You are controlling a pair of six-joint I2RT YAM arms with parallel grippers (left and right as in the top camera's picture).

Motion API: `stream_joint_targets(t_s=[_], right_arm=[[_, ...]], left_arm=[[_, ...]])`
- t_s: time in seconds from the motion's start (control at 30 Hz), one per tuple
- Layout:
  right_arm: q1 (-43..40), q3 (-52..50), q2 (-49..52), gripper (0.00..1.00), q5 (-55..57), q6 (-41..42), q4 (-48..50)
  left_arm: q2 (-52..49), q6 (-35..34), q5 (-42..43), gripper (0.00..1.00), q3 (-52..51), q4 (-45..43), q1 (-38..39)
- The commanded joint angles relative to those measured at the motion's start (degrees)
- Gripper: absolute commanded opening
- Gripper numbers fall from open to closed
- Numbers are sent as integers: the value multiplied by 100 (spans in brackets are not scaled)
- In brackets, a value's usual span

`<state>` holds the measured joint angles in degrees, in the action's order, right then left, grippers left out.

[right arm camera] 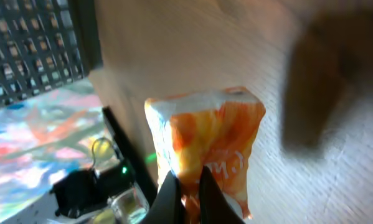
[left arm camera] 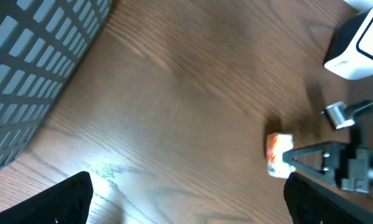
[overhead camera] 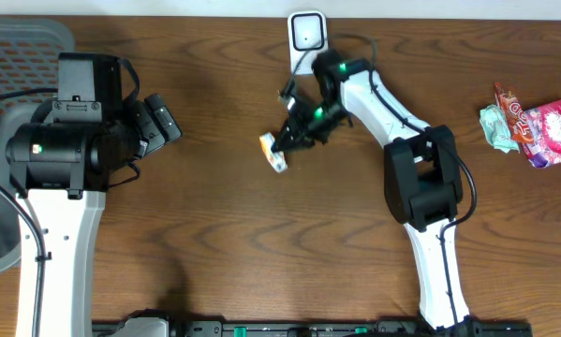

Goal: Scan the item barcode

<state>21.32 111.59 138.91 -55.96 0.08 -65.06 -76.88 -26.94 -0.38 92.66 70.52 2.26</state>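
Overhead, right pincer [overhead camera: 283, 144] clamps orange packet [overhead camera: 273, 153] over table [overhead camera: 214, 220], well off its edges; left pincer [overhead camera: 168, 120] released.

**Crisp overhead, soft wrist views**

The overhead view is evenly lit and sharp, and the arms throw only faint, soft shadows on the table [overhead camera: 214, 243]. The left wrist view is slightly smeared, with a white glare patch on the wood at the left and a hazy basket [left arm camera: 30, 74]. The right wrist view is heavily blurred: washed-out wood, the close packet [right arm camera: 205, 137] soft, a dark shadow blot at the right.
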Motion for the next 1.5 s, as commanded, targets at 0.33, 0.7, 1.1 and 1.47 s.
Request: stream_joint_targets(t_s=[0.33, 0.7, 1.1, 1.47], right_arm=[[-1132, -348, -162, 30, 2201, 522, -315], [-1178, 369, -522, 50, 2492, 15, -1095], [-116, 293, -474, 49, 2485, -4, -177], [369, -247, -463, 43, 3200, 570, 258]], left_arm=[[-22, 79, -74, 98, 24, 20, -22], [-22, 79, -74, 98, 24, 20, -22], [-22, 79, -74, 98, 24, 22, -22], [-22, 79, -74, 98, 24, 22, -22]])
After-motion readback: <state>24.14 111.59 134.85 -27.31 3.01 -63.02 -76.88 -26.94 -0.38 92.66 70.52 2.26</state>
